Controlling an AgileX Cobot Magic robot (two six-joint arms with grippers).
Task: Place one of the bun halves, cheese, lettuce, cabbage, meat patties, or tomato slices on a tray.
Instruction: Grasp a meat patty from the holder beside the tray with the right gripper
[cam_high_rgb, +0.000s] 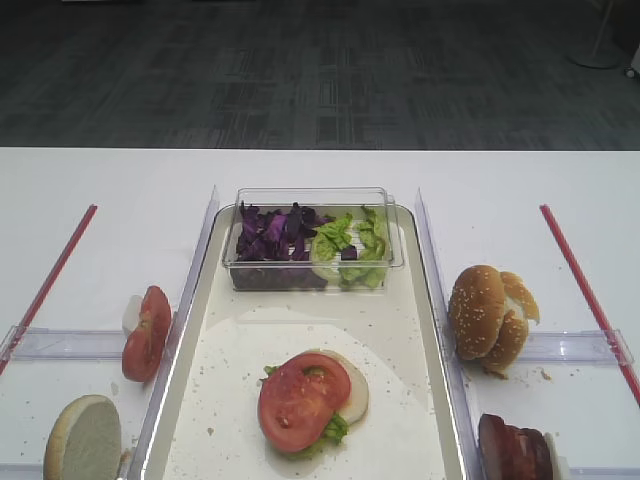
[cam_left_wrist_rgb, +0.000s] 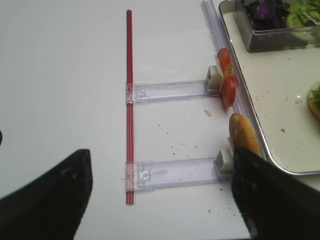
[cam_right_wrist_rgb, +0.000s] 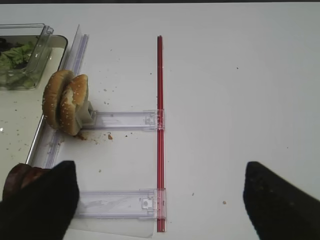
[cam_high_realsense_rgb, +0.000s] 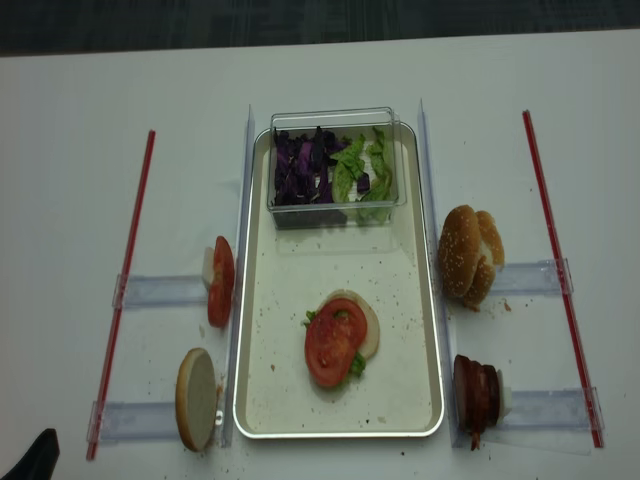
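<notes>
While both arms sit back off the surface (cam_high_rgb: 300, 170), right gripper (cam_right_wrist_rgb: 160, 200) gapes wide, empty; left gripper (cam_left_wrist_rgb: 160, 195) likewise; tomato slice (cam_high_rgb: 303, 400) tops stack on tray (cam_high_rgb: 400, 330).

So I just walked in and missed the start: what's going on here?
A two-armed robot is building a burger on the tray. A bun half, lettuce and a tomato slice are already stacked there. Neither gripper holds anything: the right gripper is open above the table near the meat patties; the left gripper is open too.
</notes>
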